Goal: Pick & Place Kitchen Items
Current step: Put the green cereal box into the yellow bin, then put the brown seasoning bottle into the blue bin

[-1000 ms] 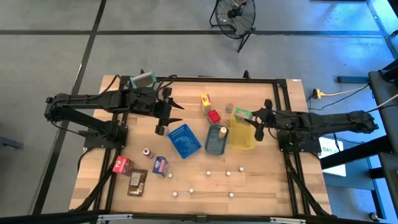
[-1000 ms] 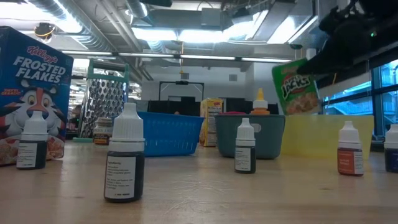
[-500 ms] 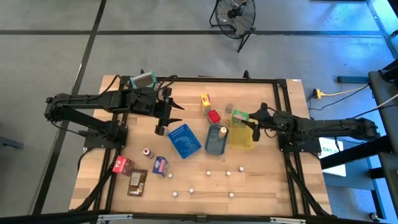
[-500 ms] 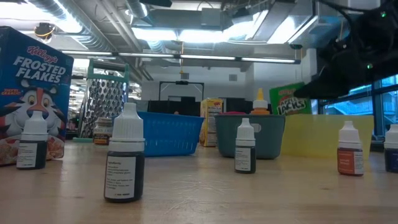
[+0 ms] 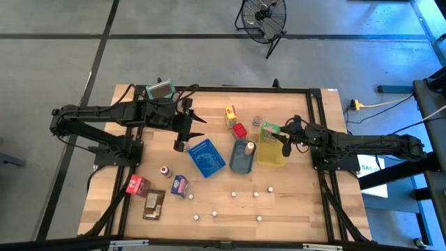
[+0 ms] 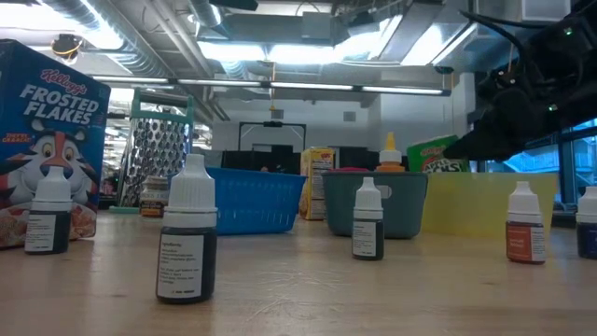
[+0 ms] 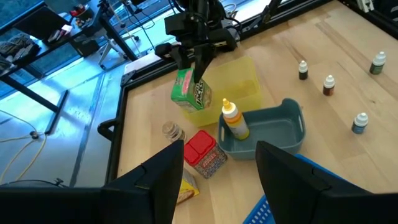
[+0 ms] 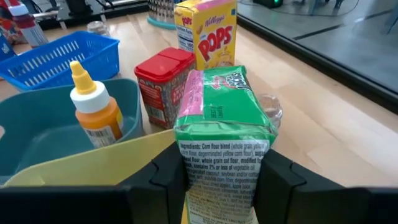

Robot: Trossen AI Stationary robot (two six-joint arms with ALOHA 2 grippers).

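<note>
From above, the right gripper (image 5: 281, 141) holds the green cereal box (image 5: 270, 129) over the far end of the yellow tray (image 5: 272, 159). The left gripper (image 5: 182, 132) waits open beside the blue basket (image 5: 206, 159).

The right wrist view shows both fingers (image 8: 166, 171) clamping the box upright, long axis vertical, the tray directly beneath.

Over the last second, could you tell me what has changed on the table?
The right gripper, shut on the green cereal box, has lowered it toward the yellow tray; in the low view the box sinks behind the tray wall. The left gripper stayed open above the blue basket. Nothing else on the table moved.
</note>
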